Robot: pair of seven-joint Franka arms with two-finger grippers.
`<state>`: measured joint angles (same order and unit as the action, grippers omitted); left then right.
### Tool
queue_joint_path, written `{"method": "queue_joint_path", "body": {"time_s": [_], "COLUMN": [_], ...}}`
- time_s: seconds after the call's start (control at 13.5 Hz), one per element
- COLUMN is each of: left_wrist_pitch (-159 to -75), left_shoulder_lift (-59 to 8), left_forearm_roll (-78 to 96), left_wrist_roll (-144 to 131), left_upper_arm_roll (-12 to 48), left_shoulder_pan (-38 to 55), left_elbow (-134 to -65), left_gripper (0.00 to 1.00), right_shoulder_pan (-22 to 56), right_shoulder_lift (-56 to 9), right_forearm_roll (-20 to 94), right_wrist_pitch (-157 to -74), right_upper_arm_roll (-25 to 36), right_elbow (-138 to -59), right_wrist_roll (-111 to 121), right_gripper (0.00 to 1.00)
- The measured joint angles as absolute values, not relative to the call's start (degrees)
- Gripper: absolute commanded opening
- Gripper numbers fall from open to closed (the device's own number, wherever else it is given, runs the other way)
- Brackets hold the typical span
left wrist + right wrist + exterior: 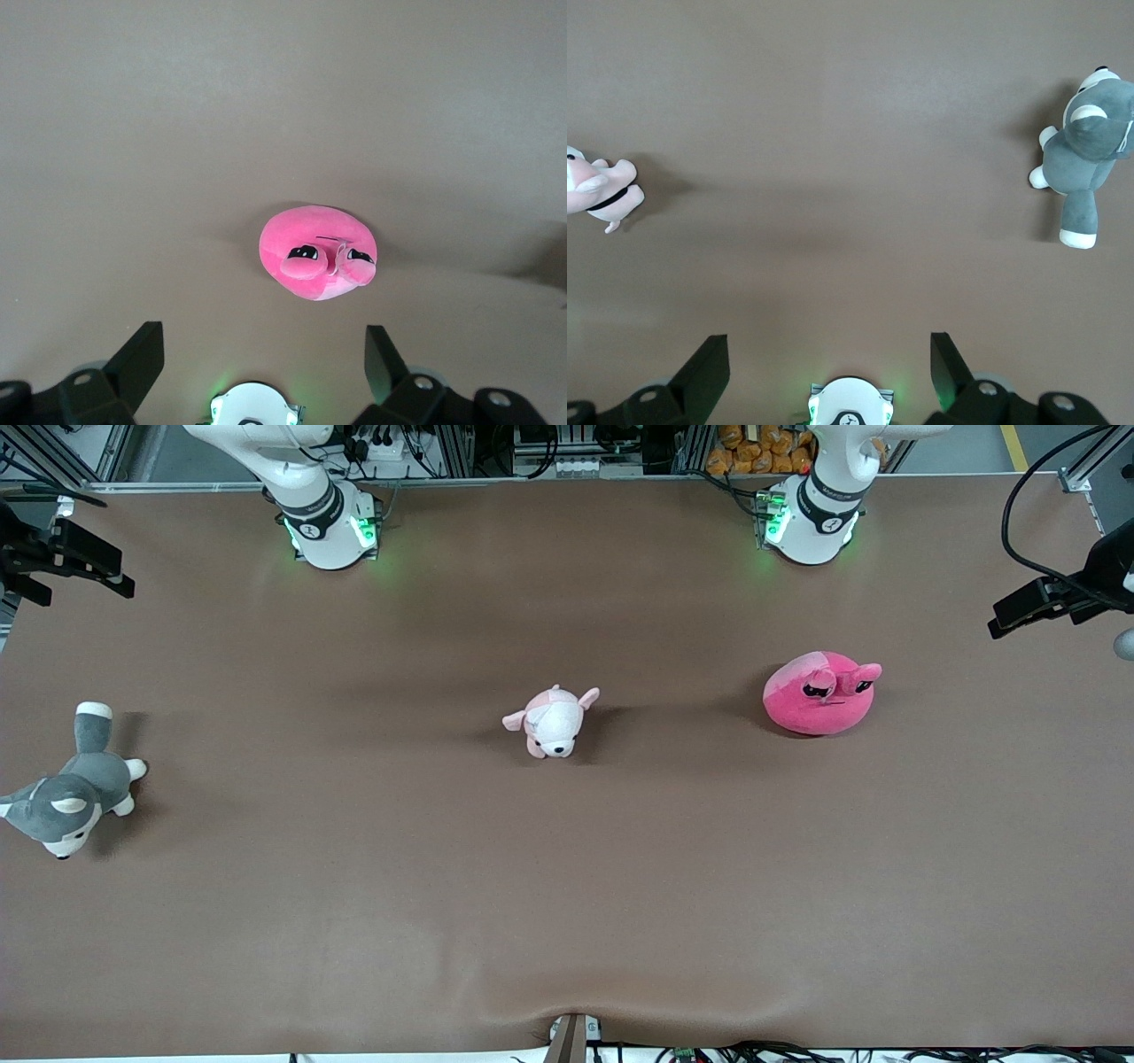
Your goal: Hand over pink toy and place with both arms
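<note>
Nearest your camera lies the husky [75, 786]. You see the pink toy [820, 693] on the bench [567, 886], at the puppy's [552, 722] three o'clock. Left claw [264, 365] and right claw [830, 365] hang spread, empty.

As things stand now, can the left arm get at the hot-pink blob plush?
Probably yes. The hot-pink blob plush lies alone on the table toward the left arm's end, and the left tool hangs open above it with nothing between.

Pink toy [820, 694] on brown table [567, 886]
</note>
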<state>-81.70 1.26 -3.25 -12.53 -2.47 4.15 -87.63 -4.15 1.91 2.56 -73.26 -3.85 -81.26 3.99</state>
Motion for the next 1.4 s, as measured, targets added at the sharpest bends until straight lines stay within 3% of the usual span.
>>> {"method": "queue_joint_path", "body": {"time_s": [0.37, 0.81, 1.03, 1.4], "left_wrist_pitch": [-81.7, -81.7, -81.6, -85.6], "left_shoulder_lift": [1.3, 0.5, -0.3, -0.5], "left_forearm_roll": [-3.3, -3.2, -3.2, -3.0], "left_wrist_roll": [-21.0, -67.1, -76.0, -86.9], "left_upper_arm_roll": [-2.4, 0.7, 0.6, 0.5], "left_shoulder_pan": [4.2, 5.0, 4.3, 3.8], "left_elbow": [-88.4, -89.6, -90.2, -100.5], "left_gripper": [1.00, 1.00, 1.00, 1.00], "right_shoulder_pan": [-4.1, -4.2, -4.2, -4.2], "right_shoulder_lift": [1.9, 1.9, 1.9, 1.9], "right_forearm_roll": [2.6, 2.6, 2.6, 2.6], "right_wrist_pitch": [-73.3, -73.3, -73.3, -73.3], "right_upper_arm_roll": [-3.9, -3.9, -3.9, -3.9], "right_elbow": [-81.3, -81.3, -81.3, -81.3], "right_wrist_roll": [4.0, 4.0, 4.0, 4.0], "right_gripper": [1.00, 1.00, 1.00, 1.00]}}
